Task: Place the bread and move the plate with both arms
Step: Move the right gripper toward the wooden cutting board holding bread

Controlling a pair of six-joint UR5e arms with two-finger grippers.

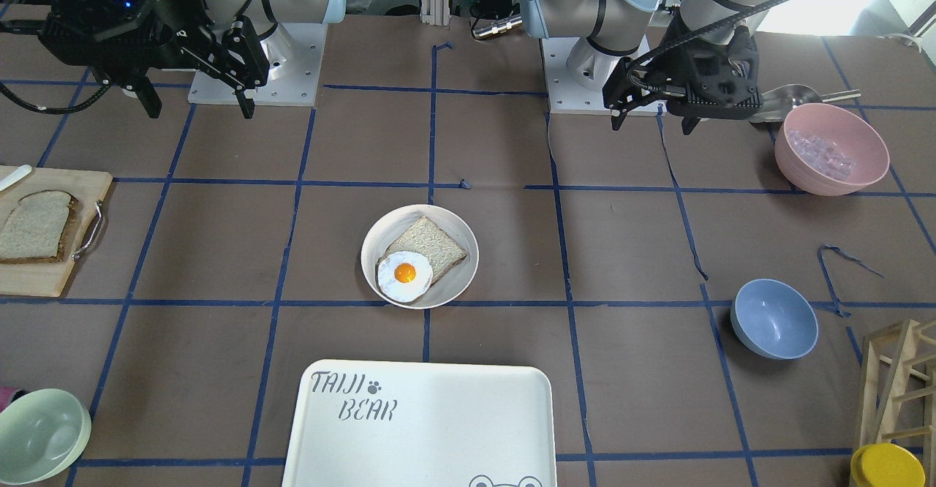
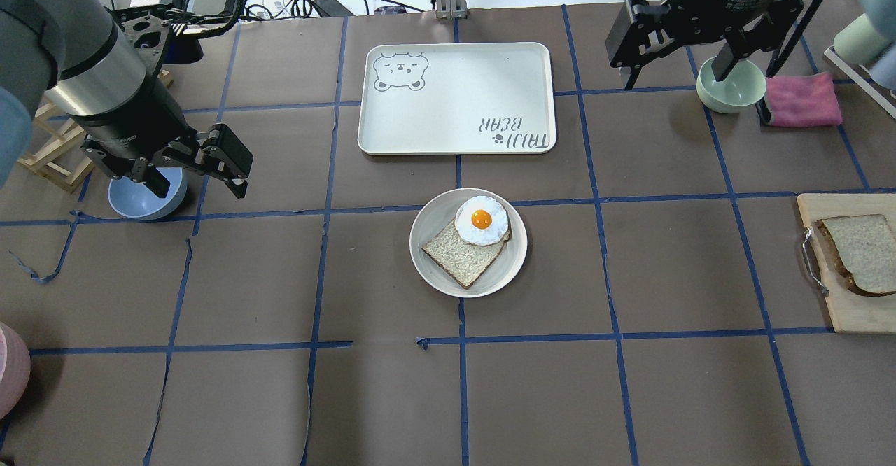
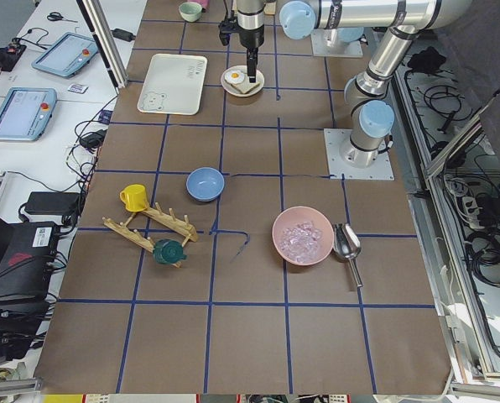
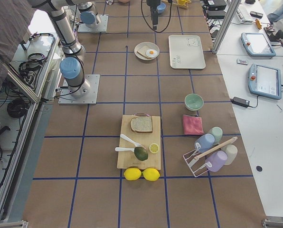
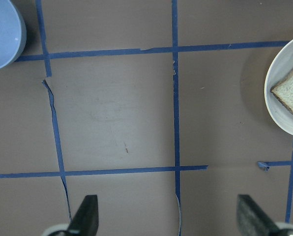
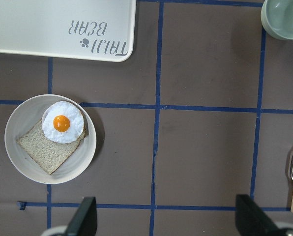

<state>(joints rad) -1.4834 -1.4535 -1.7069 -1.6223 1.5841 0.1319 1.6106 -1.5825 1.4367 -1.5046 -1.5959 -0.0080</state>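
Note:
The bread (image 2: pixel 864 252), a loaf-shaped slice with a dark brown crust, lies on a wooden cutting board (image 2: pixel 843 308) at the table's right end; it also shows in the front view (image 1: pixel 35 227). The plate (image 2: pixel 505 270) stands at mid-table and holds a squarer slice (image 2: pixel 458 256) with a fried egg (image 2: pixel 481 220) on it. My left gripper (image 2: pixel 199 189) is open and empty, hovering left of the plate, over bare table. My right gripper (image 2: pixel 677 81) is open and empty, high over bare table between the plate and the cutting board. The right wrist view shows the plate (image 6: pixel 18 132) below and to the left.
The white TAIJI BEAR tray (image 2: pixel 455 99) lies just beyond the plate. A pale green bowl (image 2: pixel 731 92) and a pink cloth (image 2: pixel 801 99) sit at the far right. A pink bowl (image 1: pixel 832 149) with ice and a scoop stands at the left end. A wooden rack (image 1: pixel 899 384) is there too.

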